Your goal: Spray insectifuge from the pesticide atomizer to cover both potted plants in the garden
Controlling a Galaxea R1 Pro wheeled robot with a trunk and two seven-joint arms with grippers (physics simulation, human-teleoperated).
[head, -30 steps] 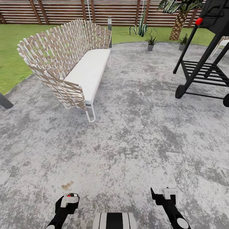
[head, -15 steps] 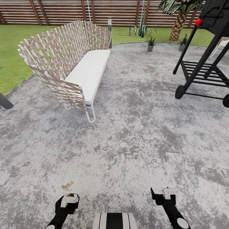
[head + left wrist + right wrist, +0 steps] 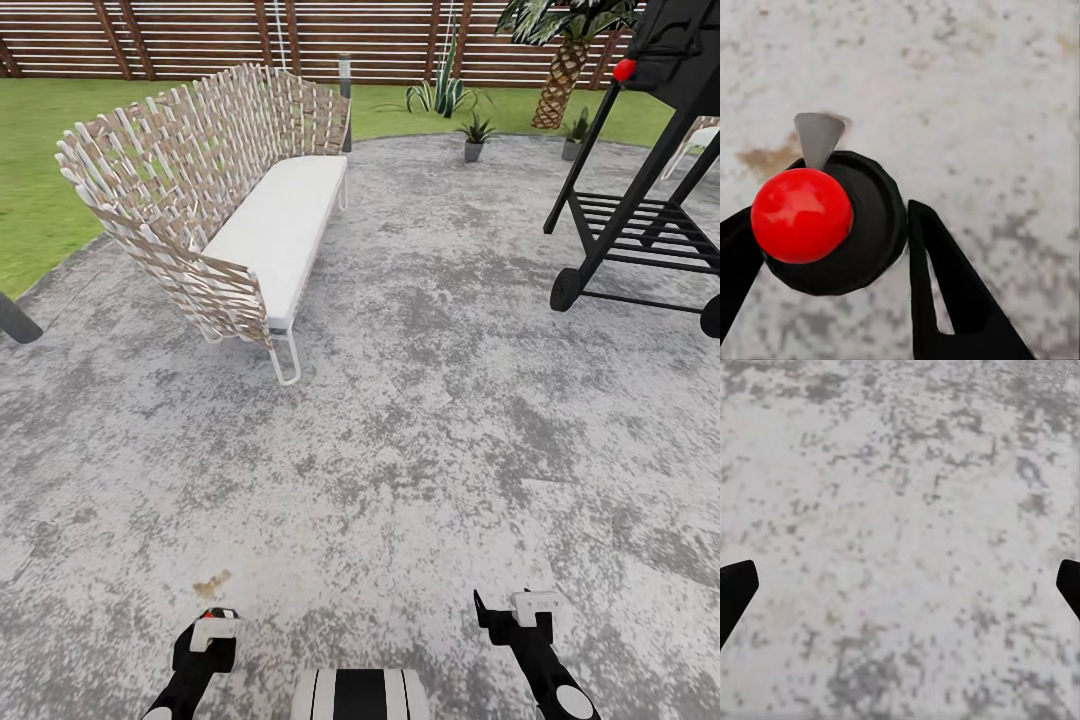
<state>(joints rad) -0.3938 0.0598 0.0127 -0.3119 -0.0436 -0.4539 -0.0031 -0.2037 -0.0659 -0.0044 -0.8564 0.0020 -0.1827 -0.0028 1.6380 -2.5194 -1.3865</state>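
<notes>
The one change over the last second is small: in the head view the left pincer [image 3: 205, 640] has closed its fingers, while the patio, the wicker sofa [image 3: 230, 200] and the black grill cart [image 3: 640, 190] sit exactly where they were, so the base has not rolled on.

The left wrist view looks down on a round dark cap with a red ball knob and a pale grey nozzle, set between the two black fingers [image 3: 945, 292]. That is the pesticide atomizer [image 3: 832, 221], and the left pincer appears pinched on it, one finger at each side of the cap. Judging from this, the pick-up is still under way.

The right pincer [image 3: 900, 585] is spread wide, its tips at the far sides of its wrist view with bare speckled stone between them.

Both potted plants [image 3: 474, 133] [image 3: 576, 130] stand far ahead of the pincers, at the patio's distant rim near the fence, just beside the palm [image 3: 565, 50]. No spraying can reach them from here; a drive across the patio seems the next need.
</notes>
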